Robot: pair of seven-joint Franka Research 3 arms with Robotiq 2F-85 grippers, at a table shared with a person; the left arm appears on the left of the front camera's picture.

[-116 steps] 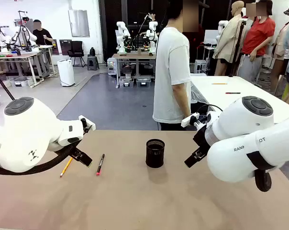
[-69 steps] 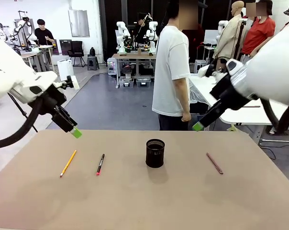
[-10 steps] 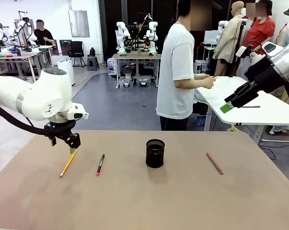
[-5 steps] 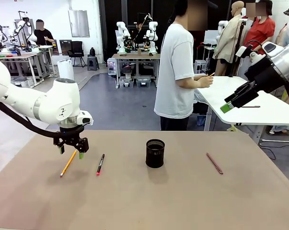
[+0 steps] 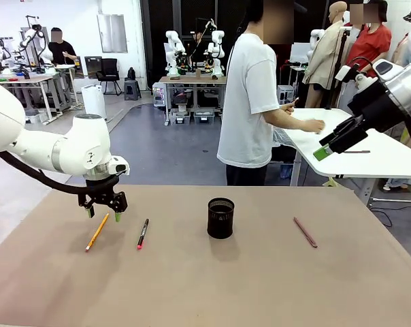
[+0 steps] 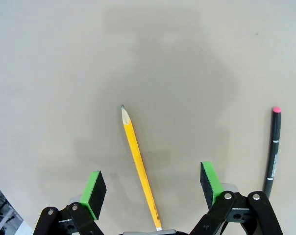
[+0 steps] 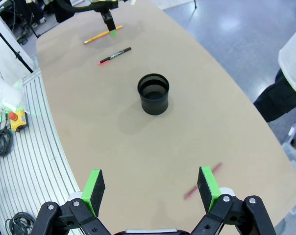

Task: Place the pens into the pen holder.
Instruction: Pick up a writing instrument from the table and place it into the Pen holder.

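Front view: the left gripper (image 5: 103, 214) was held low at the left of the frame. Its jaws were spread wide over the yellow pencil (image 5: 96, 232) (contact couldn't be made out). The black pen (image 5: 143, 233) was laid just right of it, the pen holder (image 5: 220, 218) at centre and the maroon pen (image 5: 305, 232) further right. The right gripper (image 5: 320, 153) was parked high at the right edge, released.

Left wrist view: the yellow pencil (image 6: 138, 164) was framed between the green pads (image 6: 95, 188).

Right wrist view: the pen holder (image 7: 153, 93) was seen at upper centre.

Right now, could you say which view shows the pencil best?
The left wrist view: the pencil lies close, sharp tip clear, between the pads. The front view shows it small by the left gripper; the right wrist view, tiny and far.
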